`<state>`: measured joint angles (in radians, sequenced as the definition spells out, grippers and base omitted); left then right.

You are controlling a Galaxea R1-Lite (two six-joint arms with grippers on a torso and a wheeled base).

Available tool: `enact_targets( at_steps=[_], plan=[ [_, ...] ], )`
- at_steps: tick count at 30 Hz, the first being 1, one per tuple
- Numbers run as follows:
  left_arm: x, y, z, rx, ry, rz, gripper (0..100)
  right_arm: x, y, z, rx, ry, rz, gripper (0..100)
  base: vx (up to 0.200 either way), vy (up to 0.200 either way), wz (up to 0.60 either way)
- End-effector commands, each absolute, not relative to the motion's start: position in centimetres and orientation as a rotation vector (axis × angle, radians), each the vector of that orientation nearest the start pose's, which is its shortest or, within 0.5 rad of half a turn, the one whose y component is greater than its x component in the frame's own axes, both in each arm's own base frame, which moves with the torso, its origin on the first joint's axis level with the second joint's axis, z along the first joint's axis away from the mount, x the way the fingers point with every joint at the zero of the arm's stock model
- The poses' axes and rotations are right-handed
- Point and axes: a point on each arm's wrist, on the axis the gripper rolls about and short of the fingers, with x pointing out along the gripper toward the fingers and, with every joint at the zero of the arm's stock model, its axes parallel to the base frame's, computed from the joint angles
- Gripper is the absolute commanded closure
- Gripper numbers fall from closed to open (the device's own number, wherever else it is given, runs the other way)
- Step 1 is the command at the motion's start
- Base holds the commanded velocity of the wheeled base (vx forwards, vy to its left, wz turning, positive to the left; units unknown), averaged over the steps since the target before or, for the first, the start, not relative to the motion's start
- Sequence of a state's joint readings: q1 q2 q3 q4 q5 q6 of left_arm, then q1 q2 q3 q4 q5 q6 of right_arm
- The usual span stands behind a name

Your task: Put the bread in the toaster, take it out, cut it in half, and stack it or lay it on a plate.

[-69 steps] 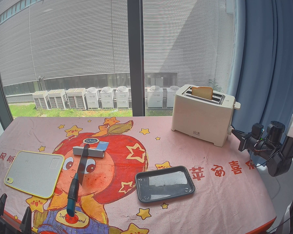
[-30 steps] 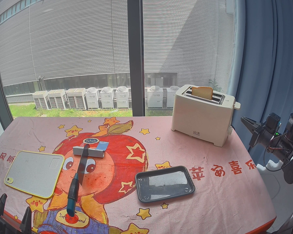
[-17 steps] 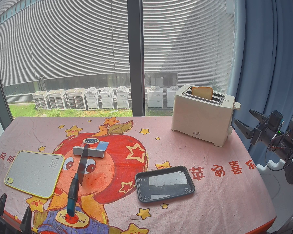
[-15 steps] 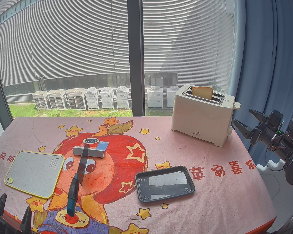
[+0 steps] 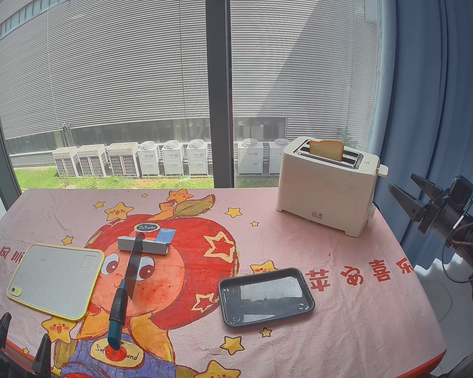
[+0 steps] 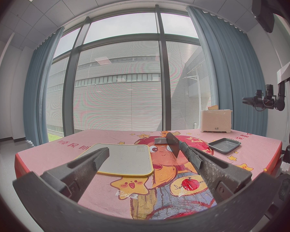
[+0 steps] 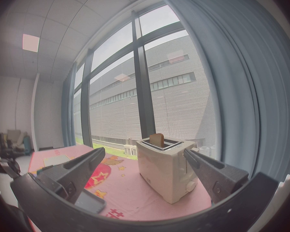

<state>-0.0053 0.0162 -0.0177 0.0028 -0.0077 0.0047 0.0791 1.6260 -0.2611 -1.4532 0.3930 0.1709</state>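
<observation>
Right gripper point(image 5: 401, 181), spread wide, hangs beside toaster point(image 5: 326, 195) with bread point(image 5: 326, 149) standing in it.

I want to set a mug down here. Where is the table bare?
Free: the back strip by the window, left of the toaster; between toaster and plate; the front right corner. Crowded: front left, with cutting board, knife and its rest.
</observation>
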Motion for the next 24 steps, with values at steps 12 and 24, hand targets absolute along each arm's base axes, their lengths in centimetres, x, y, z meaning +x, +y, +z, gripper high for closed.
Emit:
enact_targets(
  at_steps=[12, 24],
  plan=[
    [-2.3, 0.0, 7.5, 0.005, 0.003, -0.012, 0, 18.2, 2.4, 16.4, 0.445, -0.056, 0.426, 0, 0.0, 0.0, 0.0],
    [-2.3, 0.0, 7.5, 0.005, 0.003, -0.012, 0, 18.5, 3.7, 16.8, 0.392, -0.05, 0.54, 0, 0.0, 0.0, 0.0]
  ],
)
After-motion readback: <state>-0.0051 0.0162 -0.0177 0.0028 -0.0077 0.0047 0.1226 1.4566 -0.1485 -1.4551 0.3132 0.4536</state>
